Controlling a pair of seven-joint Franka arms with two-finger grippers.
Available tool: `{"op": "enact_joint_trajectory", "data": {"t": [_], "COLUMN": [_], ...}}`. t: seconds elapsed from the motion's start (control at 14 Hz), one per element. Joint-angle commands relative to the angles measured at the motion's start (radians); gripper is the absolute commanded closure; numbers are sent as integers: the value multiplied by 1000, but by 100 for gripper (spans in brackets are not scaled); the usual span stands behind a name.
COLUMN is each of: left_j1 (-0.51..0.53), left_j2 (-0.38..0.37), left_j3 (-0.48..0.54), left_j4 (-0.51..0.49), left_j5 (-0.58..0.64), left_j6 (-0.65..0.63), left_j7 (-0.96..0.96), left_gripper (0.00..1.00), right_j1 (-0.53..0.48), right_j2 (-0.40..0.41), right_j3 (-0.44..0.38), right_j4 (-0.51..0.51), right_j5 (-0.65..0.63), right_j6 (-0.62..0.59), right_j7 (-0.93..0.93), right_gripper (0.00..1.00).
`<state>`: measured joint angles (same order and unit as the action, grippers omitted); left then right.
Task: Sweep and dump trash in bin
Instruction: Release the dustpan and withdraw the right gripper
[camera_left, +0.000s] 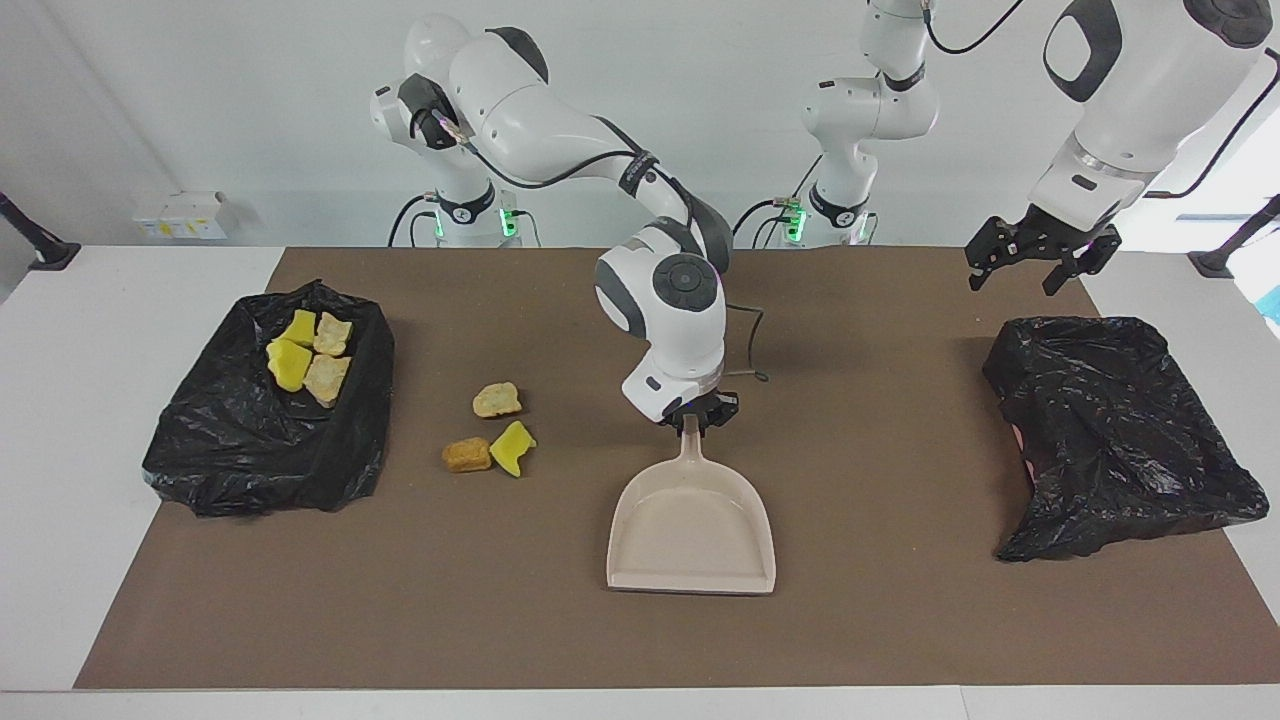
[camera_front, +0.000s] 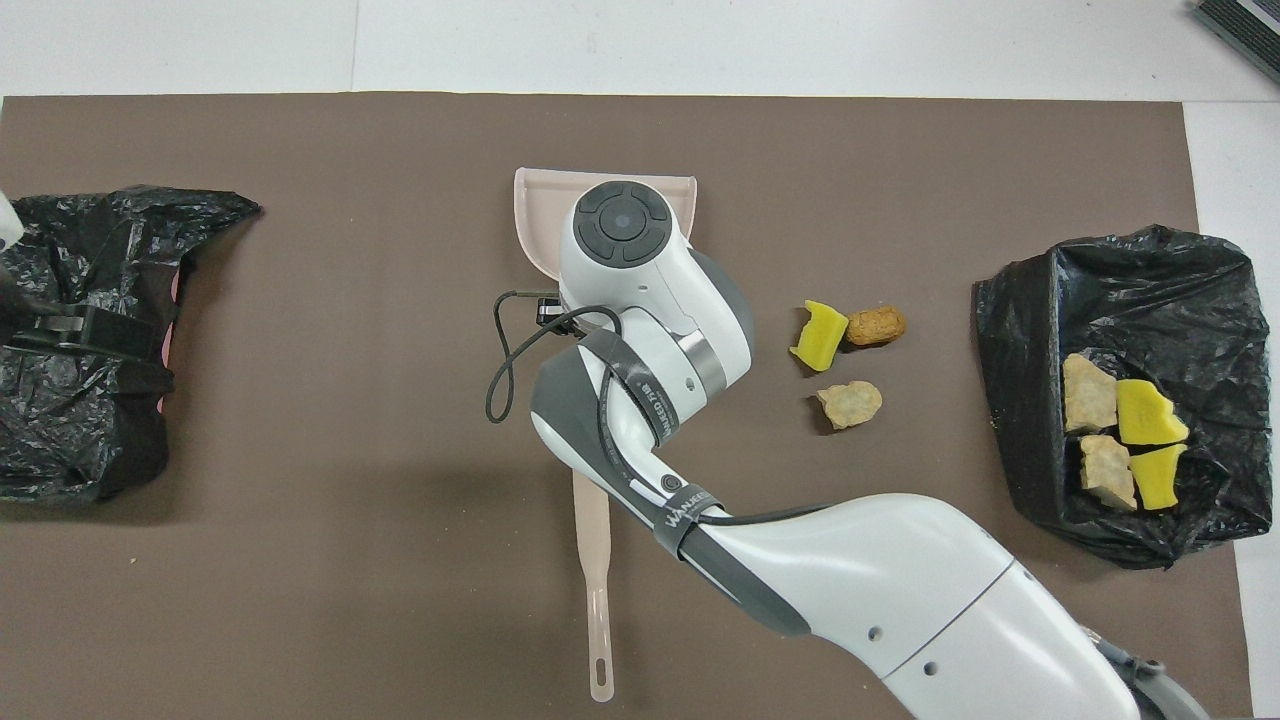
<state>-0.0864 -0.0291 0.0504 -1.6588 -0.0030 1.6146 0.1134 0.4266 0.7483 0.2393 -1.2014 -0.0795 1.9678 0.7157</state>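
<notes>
A smooth beige plastic dustpan (camera_left: 692, 520) lies flat at the mat's centre, its long axis running nearer-to-farther and its handle pointing toward the robots. The handle is clasped by the right gripper (camera_left: 697, 415). Three scraps (camera_left: 492, 438), spongy yellow and crusty tan, lie beside the pan; four sit in the crinkled black bin (camera_left: 262, 440). The left gripper (camera_left: 1040, 262), jaws spread, waits over the second bin (camera_left: 1110, 430).

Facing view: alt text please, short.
The right gripper grips the beige dustpan by its handle at mid-table. Three trash scraps lie loose beside it; four sit in the black-bagged bin. The left gripper waits, open.
</notes>
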Motion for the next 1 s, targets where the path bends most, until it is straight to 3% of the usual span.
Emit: {"op": "enact_joint_trajectory", "data": {"t": [0.0, 0.5, 0.93], "left_j1": [-10, -67, -170], "left_j2": [-11, -20, 40], "left_j3": [5, -3, -3], "left_j4": [-4, -55, -56], "left_j5": [9, 8, -31], "left_j6": [-10, 37, 112], "left_j7": [9, 5, -29], "left_gripper": [0, 0, 0], "right_j1": [-9, -2, 67], "right_j2": [-20, -329, -596], "right_j3": [6, 43, 52], "right_j4": [26, -242, -643], "right_j5": [20, 64, 245], "right_j6": [-1, -107, -35], "right_j7": [-9, -10, 1], "right_gripper": [0, 0, 0]}}
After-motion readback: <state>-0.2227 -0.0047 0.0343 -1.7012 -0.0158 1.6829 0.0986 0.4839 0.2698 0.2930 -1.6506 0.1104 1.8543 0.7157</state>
